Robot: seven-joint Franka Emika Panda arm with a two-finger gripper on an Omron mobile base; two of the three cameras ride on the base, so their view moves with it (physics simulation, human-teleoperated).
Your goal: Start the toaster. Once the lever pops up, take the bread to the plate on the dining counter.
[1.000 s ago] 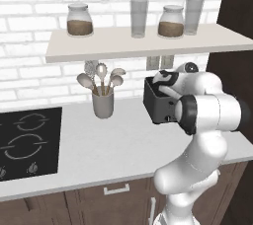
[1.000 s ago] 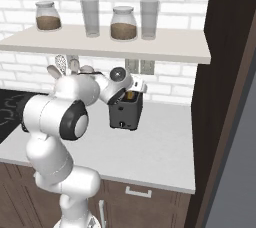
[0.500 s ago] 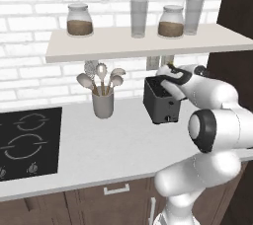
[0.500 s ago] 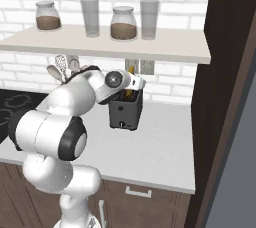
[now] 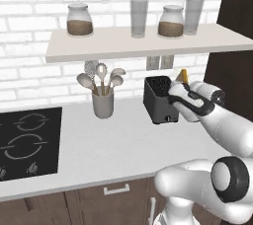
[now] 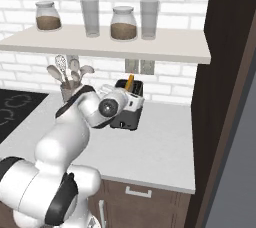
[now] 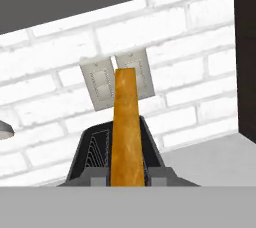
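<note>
The dark toaster [image 5: 159, 101] [image 6: 128, 113] stands on the worktop against the brick wall. My gripper [image 5: 181, 87] [image 6: 132, 95] hovers at its top right edge, shut on the bread [image 5: 184, 75] [image 6: 130, 82]. The tan slice stands upright, raised above the slots. In the hand view the bread [image 7: 125, 122] is seen edge-on between my fingertips [image 7: 161, 176], with the toaster [image 7: 86, 153] just behind it. The plate and the dining counter are out of view.
A grey utensil cup [image 5: 103, 104] stands left of the toaster, with the black hob [image 5: 27, 140] further left. A shelf [image 5: 148, 41] with jars and glasses hangs low over the toaster. A dark tall cabinet [image 6: 225, 72] closes off the right side.
My arm has swung its elbow out to the right and down. The hand has come up from the toaster's top with the bread, which now sticks up above the slots.
</note>
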